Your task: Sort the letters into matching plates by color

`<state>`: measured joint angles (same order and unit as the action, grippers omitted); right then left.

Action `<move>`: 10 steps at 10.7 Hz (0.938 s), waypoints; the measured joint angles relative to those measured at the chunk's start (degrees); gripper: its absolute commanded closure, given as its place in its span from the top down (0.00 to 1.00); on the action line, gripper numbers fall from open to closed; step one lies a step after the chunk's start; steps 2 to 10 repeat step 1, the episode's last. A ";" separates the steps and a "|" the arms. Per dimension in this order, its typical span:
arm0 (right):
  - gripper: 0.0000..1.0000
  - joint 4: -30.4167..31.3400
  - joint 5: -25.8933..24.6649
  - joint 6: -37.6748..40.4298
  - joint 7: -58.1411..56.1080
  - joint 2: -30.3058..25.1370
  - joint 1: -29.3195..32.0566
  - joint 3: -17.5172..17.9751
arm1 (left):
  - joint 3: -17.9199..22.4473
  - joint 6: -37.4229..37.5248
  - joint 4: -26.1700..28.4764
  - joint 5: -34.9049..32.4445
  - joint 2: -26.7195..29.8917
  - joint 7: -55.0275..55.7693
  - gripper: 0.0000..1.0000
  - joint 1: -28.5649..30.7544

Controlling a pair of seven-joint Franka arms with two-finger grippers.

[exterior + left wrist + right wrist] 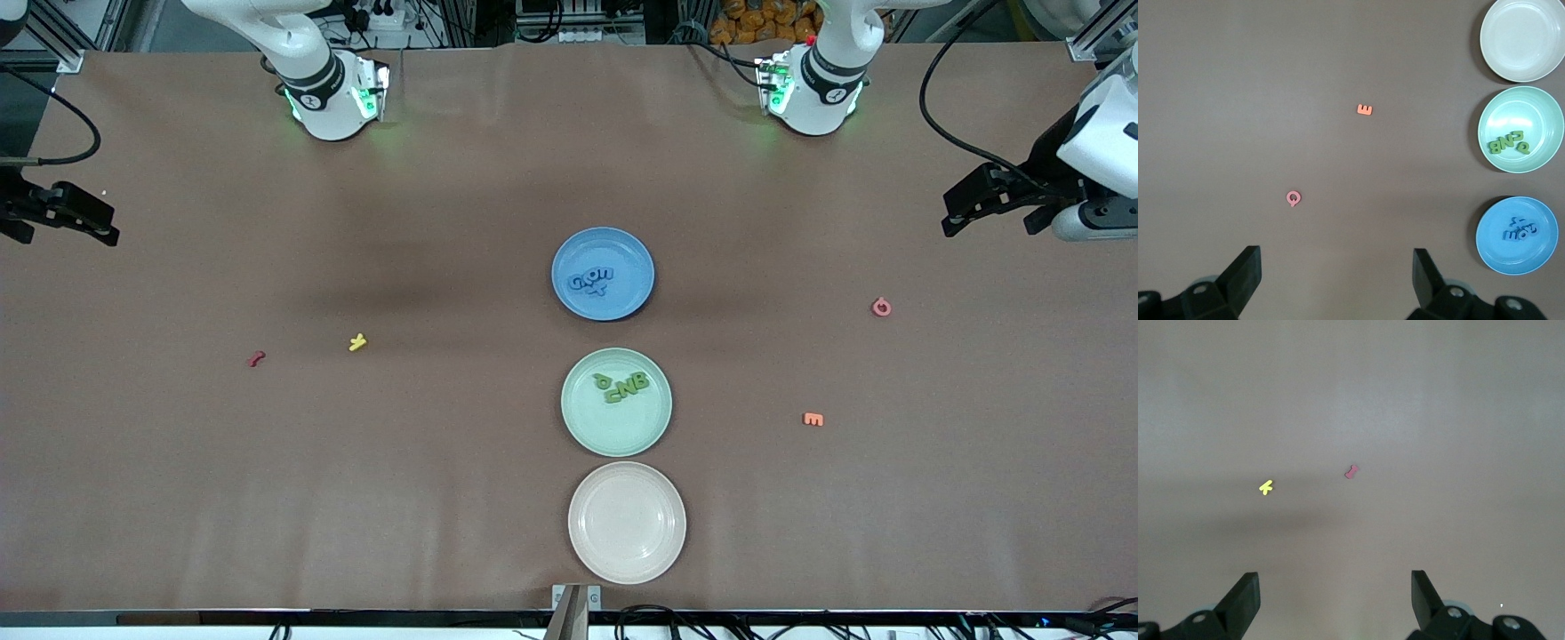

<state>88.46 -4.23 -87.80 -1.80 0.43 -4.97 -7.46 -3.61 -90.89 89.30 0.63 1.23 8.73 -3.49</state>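
I see the blue letters (591,284) in the blue plate (622,253) and the green letters (622,388) in the green plate (591,427), well clear of my fingers. Left gripper (1338,273) and right gripper (1335,597) hang spread and empty at the table's ends; I'd leave the stray letters.

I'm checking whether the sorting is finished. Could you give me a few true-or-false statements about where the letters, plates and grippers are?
1. The blue letters lie in the blue plate. True.
2. The green letters lie in the cream-white plate. False: they lie in the green plate; the cream-white plate holds none.
3. The left gripper holds the pink letter. False: it is open, the letter on the table.
4. The right gripper is open. True.
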 measured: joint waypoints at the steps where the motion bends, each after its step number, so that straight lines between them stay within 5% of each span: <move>1: 1.00 0.00 0.00 0.00 0.00 0.00 0.00 0.00 | 0.00 0.00 0.00 0.00 0.00 0.00 1.00 0.00; 10: 1.00 0.00 0.00 0.00 0.00 0.00 0.00 0.00 | 0.00 0.00 0.00 0.00 0.00 0.00 1.00 0.00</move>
